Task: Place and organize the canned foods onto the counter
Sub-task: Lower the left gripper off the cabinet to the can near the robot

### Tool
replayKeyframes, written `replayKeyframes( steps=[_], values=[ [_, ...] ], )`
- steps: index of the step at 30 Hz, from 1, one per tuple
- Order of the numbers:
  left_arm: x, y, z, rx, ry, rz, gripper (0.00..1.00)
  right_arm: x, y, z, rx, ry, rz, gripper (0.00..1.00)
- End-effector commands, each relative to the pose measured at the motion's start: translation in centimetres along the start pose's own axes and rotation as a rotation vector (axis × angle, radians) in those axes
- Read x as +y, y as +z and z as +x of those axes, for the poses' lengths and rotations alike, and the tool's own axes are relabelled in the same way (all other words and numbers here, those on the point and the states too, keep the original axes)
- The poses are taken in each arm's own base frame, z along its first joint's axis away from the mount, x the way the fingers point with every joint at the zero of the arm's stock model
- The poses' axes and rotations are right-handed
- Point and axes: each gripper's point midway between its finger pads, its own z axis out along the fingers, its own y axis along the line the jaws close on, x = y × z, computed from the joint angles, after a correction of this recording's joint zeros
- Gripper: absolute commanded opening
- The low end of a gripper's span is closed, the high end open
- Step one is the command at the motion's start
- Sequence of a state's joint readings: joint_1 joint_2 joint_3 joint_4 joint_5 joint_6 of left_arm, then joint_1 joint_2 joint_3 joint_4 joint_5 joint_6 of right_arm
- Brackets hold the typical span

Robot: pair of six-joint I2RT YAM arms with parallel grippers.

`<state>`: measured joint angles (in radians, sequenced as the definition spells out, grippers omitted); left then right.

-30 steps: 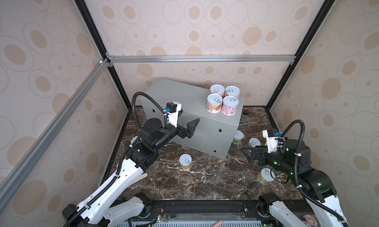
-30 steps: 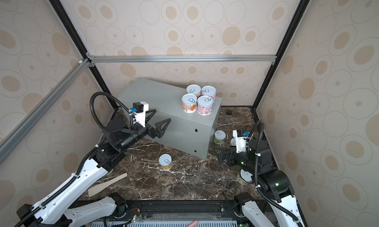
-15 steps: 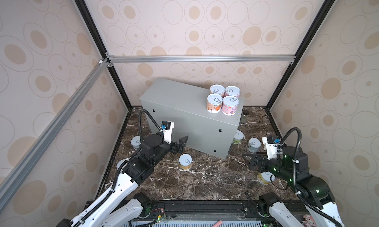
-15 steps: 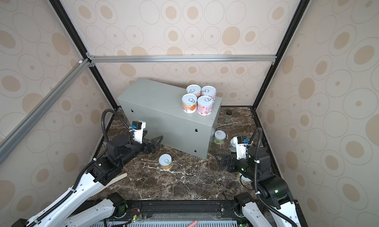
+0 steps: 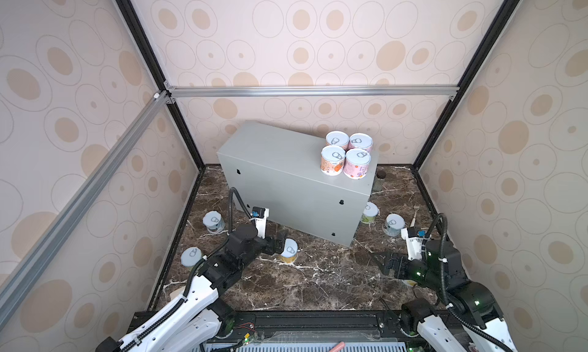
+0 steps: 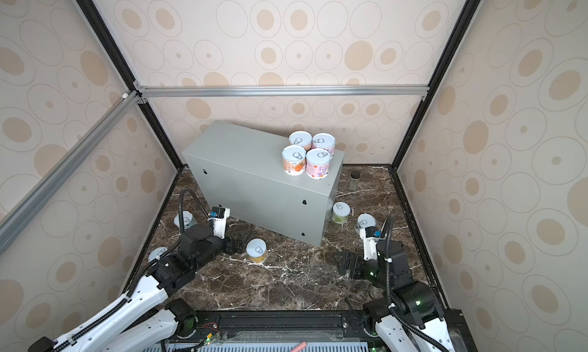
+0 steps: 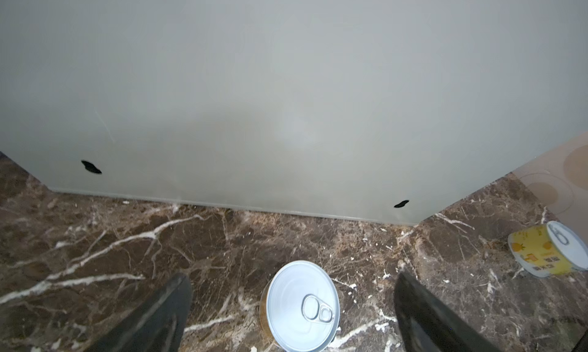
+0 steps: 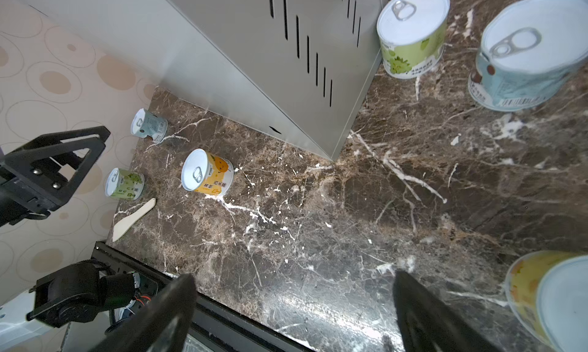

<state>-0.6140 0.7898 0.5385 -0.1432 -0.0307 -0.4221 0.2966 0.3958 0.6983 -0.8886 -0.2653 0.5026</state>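
The counter [image 5: 286, 181] is a pale grey box standing at an angle at the back of the marble floor. Several canned foods [image 5: 345, 154] cluster on its right end. My left gripper [image 7: 292, 278] is above the floor and open, with a yellow-labelled can [image 7: 302, 306] upright below its jaws. In a top view this can [image 5: 289, 251] sits just before the counter's face. My right gripper [image 8: 294, 278] hovers open over bare floor, holding nothing. Another yellow can [image 8: 547, 299] stands close beside it.
A teal can and a green can stand by the left wall. A green can [image 5: 370, 212] and a teal can [image 5: 394, 224] stand off the counter's right end. A dark-lidded jar [image 5: 380, 177], a fork [image 5: 414, 216] and a wooden spatula [image 8: 133, 218] lie on the floor.
My left arm has come down from beside the counter's upper face toward the floor, bringing its open jaws nearer the yellow can. My right arm has drawn back slightly toward the front.
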Motion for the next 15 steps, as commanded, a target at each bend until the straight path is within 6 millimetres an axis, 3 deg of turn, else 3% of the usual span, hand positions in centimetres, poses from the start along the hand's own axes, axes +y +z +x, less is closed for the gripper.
replayKeyframes(
  steps=[1,9,15],
  values=[
    [0.3,0.7,1.2,-0.001,-0.059,-0.017,0.99,0.5,0.4,-0.1,-0.015,0.036,-0.039,0.99],
    [-0.2,2.1,4.7,0.048,-0.059,0.003,0.99,0.0,3.5,0.9,0.056,0.071,-0.062,0.99],
    [-1.4,3.0,6.9,0.109,-0.036,0.054,0.99,-0.2,4.3,1.0,0.077,0.065,-0.053,0.99]
  ],
)
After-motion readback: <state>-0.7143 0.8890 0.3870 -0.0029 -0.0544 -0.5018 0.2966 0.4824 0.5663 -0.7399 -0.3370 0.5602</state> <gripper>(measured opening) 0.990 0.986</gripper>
